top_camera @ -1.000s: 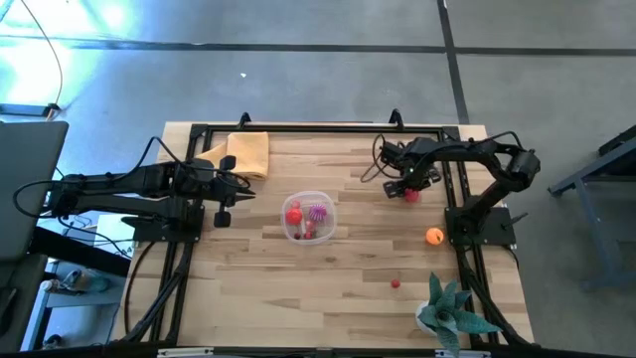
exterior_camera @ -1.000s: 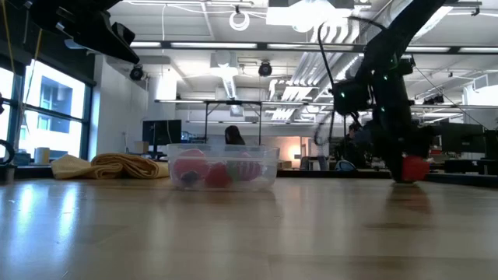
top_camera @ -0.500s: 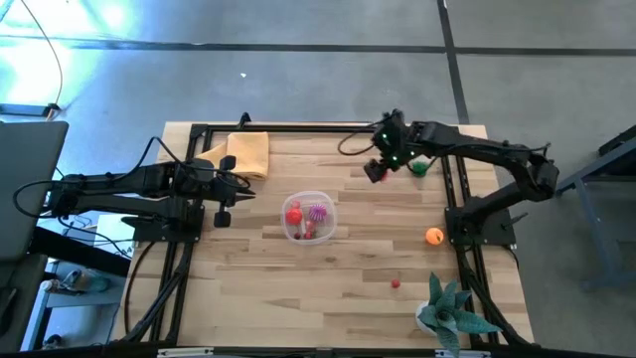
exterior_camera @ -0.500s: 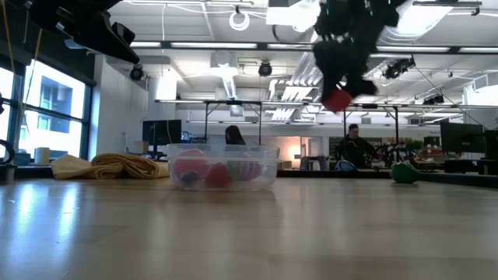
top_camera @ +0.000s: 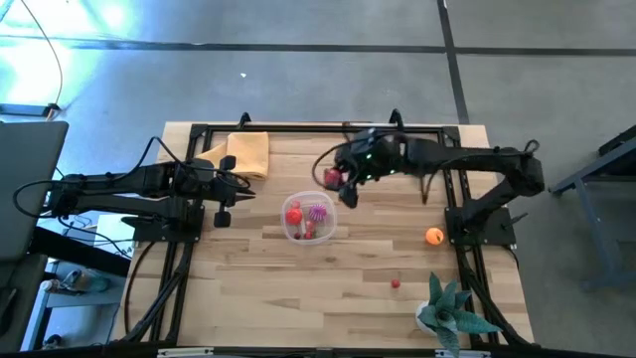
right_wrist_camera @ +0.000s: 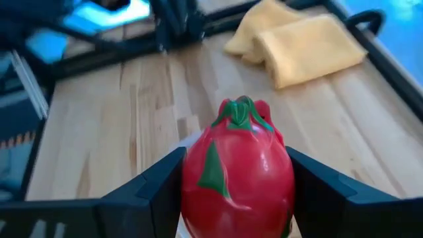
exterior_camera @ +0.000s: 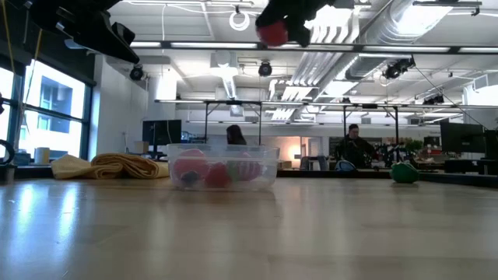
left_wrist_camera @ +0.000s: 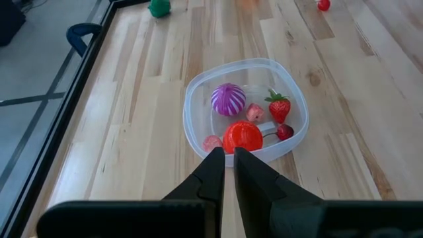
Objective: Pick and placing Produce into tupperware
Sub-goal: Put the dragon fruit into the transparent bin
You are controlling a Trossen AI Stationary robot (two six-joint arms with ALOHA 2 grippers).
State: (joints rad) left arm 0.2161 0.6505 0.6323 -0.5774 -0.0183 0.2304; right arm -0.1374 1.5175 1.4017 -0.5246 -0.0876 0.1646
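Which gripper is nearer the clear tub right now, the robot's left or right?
The right. The right gripper, carrying a red dragon fruit, hangs just beyond the tub's far-right rim. The left gripper waits, shut, farther off to the tub's left.

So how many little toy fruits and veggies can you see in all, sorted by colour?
Red: 5 (round red fruit, strawberry and dark cherry in the clear plastic tub; tiny red piece on the table; green-leafed red fruit in the right pincer)
Pink: 2 (pink bits, in the tub)
Purple: 1 (striped purple ball, in the tub)
Orange: 1 (orange ball)
Green: 1 (green piece)
Total: 10
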